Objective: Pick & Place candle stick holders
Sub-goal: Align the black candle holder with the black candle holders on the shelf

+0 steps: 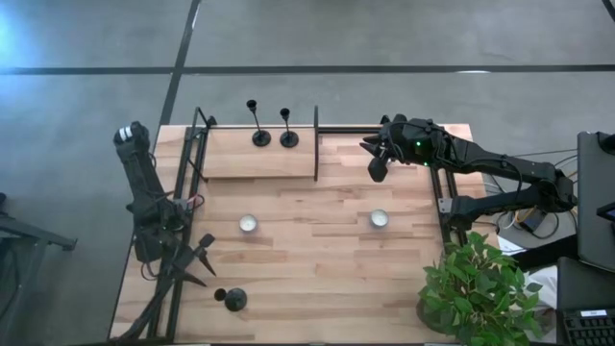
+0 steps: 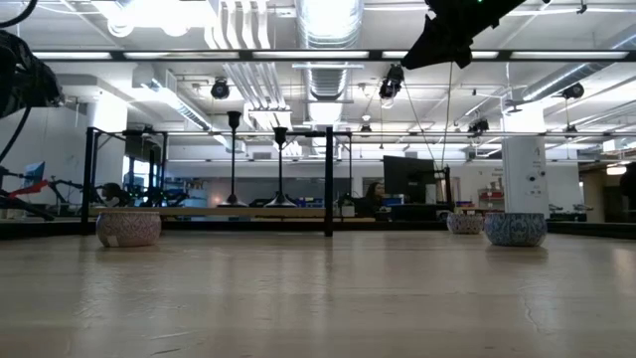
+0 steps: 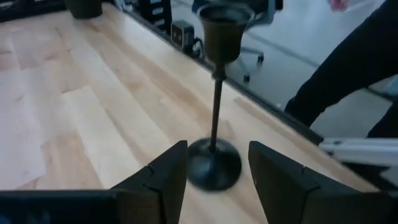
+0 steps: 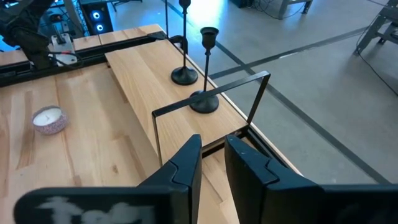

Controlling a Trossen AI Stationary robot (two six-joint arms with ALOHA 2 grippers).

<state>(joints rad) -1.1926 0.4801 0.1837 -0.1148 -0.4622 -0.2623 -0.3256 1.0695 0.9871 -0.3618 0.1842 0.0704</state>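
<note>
The pale slatted-wood table [image 1: 317, 250] carries a raised wooden shelf in a black wire frame [image 1: 259, 154]. Two slender black metal candle stick holders [image 1: 260, 137] stand on that shelf — judged placed — ahead of the right gripper [image 1: 377, 169], which hangs above the table beside the frame, fingers nearly closed on nothing. The third holder [image 3: 216, 163] stands upright at the table's front edge, just beyond the left gripper [image 3: 214, 183], whose parted fingers flank its base, apart from it — this one remains. Two small patterned bowls holding white candles lie between the arms.
</note>
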